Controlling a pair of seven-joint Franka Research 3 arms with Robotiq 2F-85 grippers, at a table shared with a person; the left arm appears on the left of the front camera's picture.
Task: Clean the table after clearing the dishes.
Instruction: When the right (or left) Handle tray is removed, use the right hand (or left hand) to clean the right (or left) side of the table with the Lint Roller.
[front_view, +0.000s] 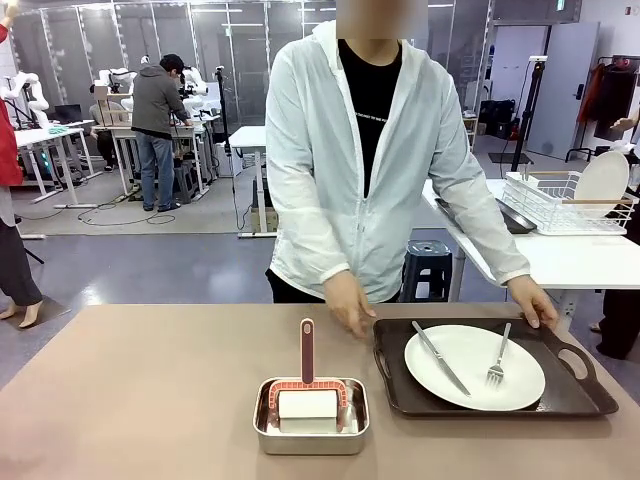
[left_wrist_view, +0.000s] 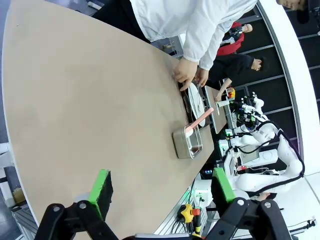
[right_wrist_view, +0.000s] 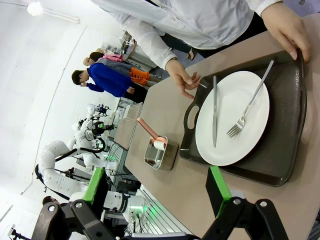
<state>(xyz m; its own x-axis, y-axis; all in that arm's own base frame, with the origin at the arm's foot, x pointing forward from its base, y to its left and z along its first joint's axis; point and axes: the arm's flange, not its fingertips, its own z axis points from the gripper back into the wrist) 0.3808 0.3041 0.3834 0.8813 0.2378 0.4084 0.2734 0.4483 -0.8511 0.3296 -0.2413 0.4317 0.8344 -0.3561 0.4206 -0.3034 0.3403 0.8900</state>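
Note:
On the tan table (front_view: 150, 380) a dark brown handled tray (front_view: 580, 395) sits at the right, holding a round white plate (front_view: 470, 345) with a knife (front_view: 440, 357) and fork (front_view: 498, 360). The person's hand (front_view: 347, 303) rests at the tray's left handle; the other hand (front_view: 532, 300) grips its far right corner. My left gripper (left_wrist_view: 161, 182) hangs open above the table (left_wrist_view: 75, 110), far from the plate (left_wrist_view: 196, 102). My right gripper (right_wrist_view: 156, 182) is open, raised near the tray (right_wrist_view: 287, 145) and plate (right_wrist_view: 235, 112), with nothing between its fingers.
A small steel pan (front_view: 311, 432) with a white block and a pink-handled brush (front_view: 307, 352) stands at the table's front centre, left of the tray; it is the pan (left_wrist_view: 187, 143) in the left wrist view and the pan (right_wrist_view: 161, 154) in the right. A white side table with a dish rack (front_view: 565, 200) is at the back right.

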